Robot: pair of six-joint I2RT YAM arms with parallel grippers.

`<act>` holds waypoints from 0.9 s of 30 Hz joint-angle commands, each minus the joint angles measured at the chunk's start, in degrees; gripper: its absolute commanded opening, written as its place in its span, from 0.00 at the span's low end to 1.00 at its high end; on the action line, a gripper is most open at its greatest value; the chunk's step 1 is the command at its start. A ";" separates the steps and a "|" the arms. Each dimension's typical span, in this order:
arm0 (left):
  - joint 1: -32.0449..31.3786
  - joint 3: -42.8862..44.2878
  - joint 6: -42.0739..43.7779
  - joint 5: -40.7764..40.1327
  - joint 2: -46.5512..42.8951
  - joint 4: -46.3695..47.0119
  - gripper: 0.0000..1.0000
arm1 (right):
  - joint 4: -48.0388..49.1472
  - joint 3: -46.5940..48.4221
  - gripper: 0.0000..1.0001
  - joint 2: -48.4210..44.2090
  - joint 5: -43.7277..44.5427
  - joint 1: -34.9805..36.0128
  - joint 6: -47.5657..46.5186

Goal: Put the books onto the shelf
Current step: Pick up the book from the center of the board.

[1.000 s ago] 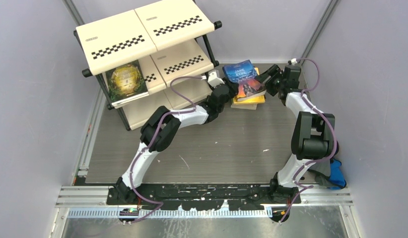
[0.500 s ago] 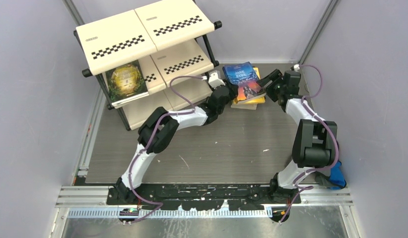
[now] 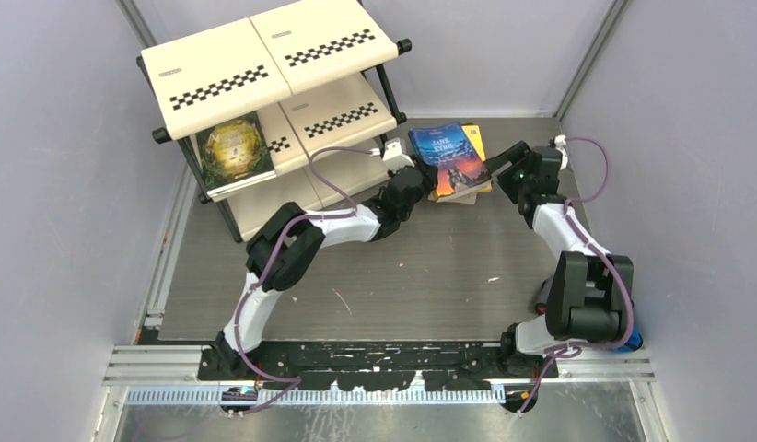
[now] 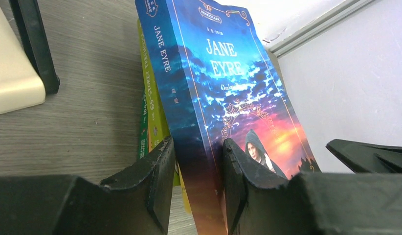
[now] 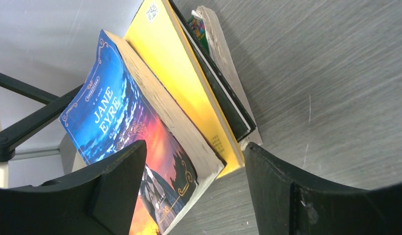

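Left gripper clamps the blue book by its spine, seemingly tilted off the pile; right gripper stands open alongside.

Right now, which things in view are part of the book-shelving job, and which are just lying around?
Part of the job: blue Jane Eyre book, clamped in the left gripper; stack of books beneath it; green-and-gold book already on the shelf; right gripper, open by the stack.
Lying about: blue cloth bundle by the right arm's base.
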 commanded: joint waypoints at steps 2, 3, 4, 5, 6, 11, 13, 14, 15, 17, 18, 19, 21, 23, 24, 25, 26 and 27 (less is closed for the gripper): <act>-1.13 -1.55 2.35 -2.66 -5.68 4.21 0.31 | 1.59 -2.98 0.79 -6.28 3.12 0.48 1.96; -1.24 -1.75 2.35 -2.77 -5.80 4.17 0.31 | 1.33 -3.75 0.79 -6.97 3.45 0.50 2.13; -1.35 -1.85 2.34 -2.78 -5.78 4.17 0.31 | 1.06 -4.49 0.79 -7.77 3.67 0.55 2.30; -1.42 -1.88 2.34 -2.86 -5.84 4.16 0.31 | 0.96 -5.27 0.79 -8.48 3.74 0.58 2.62; -1.49 -1.92 2.34 -2.94 -5.85 4.09 0.31 | 0.97 -6.07 0.79 -9.14 3.72 0.71 2.89; -1.88 -1.71 2.26 -3.04 -5.95 3.46 0.31 | 2.03 -9.98 0.80 -11.28 3.32 1.46 4.65; -1.88 -1.87 2.17 -3.09 -6.08 3.37 0.31 | 3.70 -11.54 0.80 -11.82 2.13 1.75 5.63; -1.88 -2.01 2.17 -3.17 -6.12 3.30 0.31 | 4.76 -12.27 0.80 -12.14 1.67 1.96 6.20; -1.90 -2.12 2.12 -3.22 -6.20 3.24 0.31 | 6.33 -13.21 0.80 -12.44 1.09 2.09 7.11; -1.88 -2.38 2.08 -3.31 -6.33 3.15 0.31 | 9.21 -14.92 0.81 -12.76 -0.21 2.25 8.50; -1.88 -2.53 2.08 -3.38 -6.37 3.11 0.31 | 10.07 -15.35 0.81 -12.70 -0.81 2.38 8.89; -1.87 -2.58 2.08 -3.38 -6.45 3.18 0.31 | 10.56 -15.51 0.81 -12.52 -1.26 2.50 9.07; -1.89 -2.66 2.08 -3.27 -6.54 3.11 0.31 | 11.73 -15.91 0.81 -12.25 -1.99 2.74 9.50; -1.88 -2.59 2.08 -3.12 -6.43 3.03 0.31 | 12.94 -16.01 0.81 -11.86 -2.80 2.99 10.04; -1.88 -2.52 2.08 -2.98 -6.45 2.88 0.31 | 13.27 -15.86 0.81 -11.49 -3.21 3.16 10.13; -1.88 -2.44 2.08 -2.84 -6.40 2.69 0.31 | 13.46 -15.66 0.81 -11.17 -3.57 3.36 10.27; -1.88 -2.35 2.08 -2.72 -6.31 2.49 0.31 | 13.60 -15.54 0.81 -10.80 -3.75 3.59 10.22; -1.88 -2.28 2.08 -2.52 -6.29 2.20 0.31 | 13.63 -15.34 0.81 -10.50 -3.68 3.78 10.20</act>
